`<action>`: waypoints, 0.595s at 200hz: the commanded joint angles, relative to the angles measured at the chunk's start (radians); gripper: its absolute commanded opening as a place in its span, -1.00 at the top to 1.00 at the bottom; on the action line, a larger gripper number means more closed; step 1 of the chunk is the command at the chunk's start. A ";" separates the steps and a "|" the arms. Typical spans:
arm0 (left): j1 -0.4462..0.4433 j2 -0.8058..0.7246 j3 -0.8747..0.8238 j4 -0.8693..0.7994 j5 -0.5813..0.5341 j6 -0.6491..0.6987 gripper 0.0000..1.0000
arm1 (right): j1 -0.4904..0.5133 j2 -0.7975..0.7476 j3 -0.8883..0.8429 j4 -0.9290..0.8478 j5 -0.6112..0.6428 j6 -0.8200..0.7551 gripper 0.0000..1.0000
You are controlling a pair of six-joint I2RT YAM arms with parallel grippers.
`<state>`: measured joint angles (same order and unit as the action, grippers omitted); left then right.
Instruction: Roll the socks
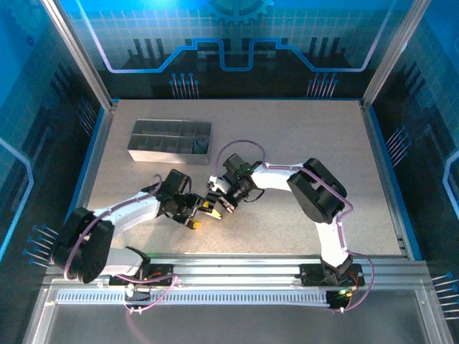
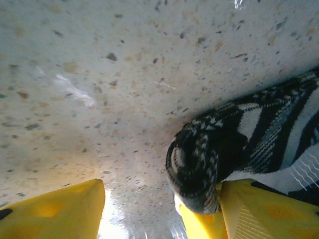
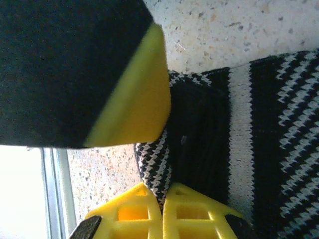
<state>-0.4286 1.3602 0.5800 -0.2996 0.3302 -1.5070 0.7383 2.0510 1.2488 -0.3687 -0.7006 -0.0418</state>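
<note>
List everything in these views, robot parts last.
sock: one, black with white stripes, lying on the table between the two grippers, its end bunched into a roll
tray: one, grey, compartmented, far left part of the table
dark item: one, dark blue-grey, in the tray's right-end compartment; too small to identify
table: one, pale and speckled, under everything
left gripper: one, yellow fingers, open, the sock's rolled end beside one finger
right gripper: one, yellow fingers, closed on the sock's edge
</note>
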 commanded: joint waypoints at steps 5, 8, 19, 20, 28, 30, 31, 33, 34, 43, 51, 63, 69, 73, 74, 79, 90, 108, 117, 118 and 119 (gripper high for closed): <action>-0.024 0.052 0.037 0.029 -0.003 -0.058 -0.16 | -0.015 0.039 -0.031 -0.056 -0.039 0.042 1.00; -0.025 0.056 0.039 0.033 -0.006 -0.060 -0.16 | -0.016 0.041 -0.031 -0.058 -0.042 0.043 1.00; -0.027 0.071 0.048 0.045 -0.014 -0.061 -0.15 | -0.016 0.044 -0.032 -0.059 -0.048 0.042 1.00; -0.028 0.073 0.049 0.045 -0.015 -0.061 -0.15 | -0.017 0.044 -0.033 -0.059 -0.049 0.042 1.00; -0.030 0.084 0.060 0.046 -0.019 -0.060 -0.13 | -0.020 0.047 -0.034 -0.063 -0.051 0.042 1.00; -0.031 0.089 0.061 0.045 -0.020 -0.058 -0.12 | -0.019 0.047 -0.035 -0.063 -0.051 0.042 1.00; -0.031 0.090 0.063 0.044 -0.020 -0.058 -0.12 | -0.020 0.047 -0.035 -0.064 -0.052 0.042 1.00; -0.032 0.095 0.066 0.043 -0.020 -0.058 -0.10 | -0.021 0.049 -0.035 -0.064 -0.052 0.042 1.00; -0.031 0.096 0.067 0.042 -0.020 -0.058 -0.09 | -0.022 0.049 -0.035 -0.064 -0.053 0.042 1.00; -0.034 0.111 0.078 0.033 -0.019 -0.058 0.01 | -0.023 0.049 -0.037 -0.065 -0.053 0.042 1.00; -0.036 0.124 0.087 0.015 -0.021 -0.056 0.13 | -0.024 0.048 -0.040 -0.064 -0.052 0.042 1.00; -0.043 0.138 0.100 -0.030 -0.023 -0.060 0.38 | -0.025 0.043 -0.042 -0.063 -0.045 0.037 1.00; -0.046 0.145 0.108 -0.059 -0.025 -0.059 0.53 | -0.026 0.041 -0.043 -0.065 -0.040 0.032 1.00; -0.047 0.147 0.114 -0.084 -0.025 -0.060 0.64 | -0.026 0.039 -0.043 -0.067 -0.036 0.028 1.00; -0.048 0.148 0.115 -0.089 -0.025 -0.061 0.66 | -0.026 0.038 -0.043 -0.067 -0.034 0.027 1.00; -0.049 0.151 0.121 -0.111 -0.025 -0.061 0.77 | -0.026 0.033 -0.045 -0.068 -0.028 0.021 1.00; -0.054 0.156 0.129 -0.163 -0.026 -0.067 0.96 | -0.024 0.018 -0.051 -0.064 -0.015 0.010 1.00; -0.056 0.160 0.138 -0.243 -0.026 -0.089 1.00 | -0.016 -0.035 -0.079 -0.037 0.025 -0.024 0.83; -0.056 0.165 0.142 -0.265 -0.022 -0.104 1.00 | -0.005 -0.084 -0.115 0.001 0.067 -0.040 0.60; -0.057 0.165 0.144 -0.267 -0.021 -0.105 1.00 | -0.004 -0.092 -0.120 0.008 0.076 -0.042 0.58; -0.056 0.166 0.145 -0.270 -0.020 -0.107 1.00 | -0.002 -0.099 -0.125 0.013 0.083 -0.043 0.55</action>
<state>-0.4767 1.5009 0.7090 -0.3885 0.3119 -1.5734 0.7254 2.0396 1.2037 -0.3607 -0.7513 -0.0334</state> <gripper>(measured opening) 0.055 0.109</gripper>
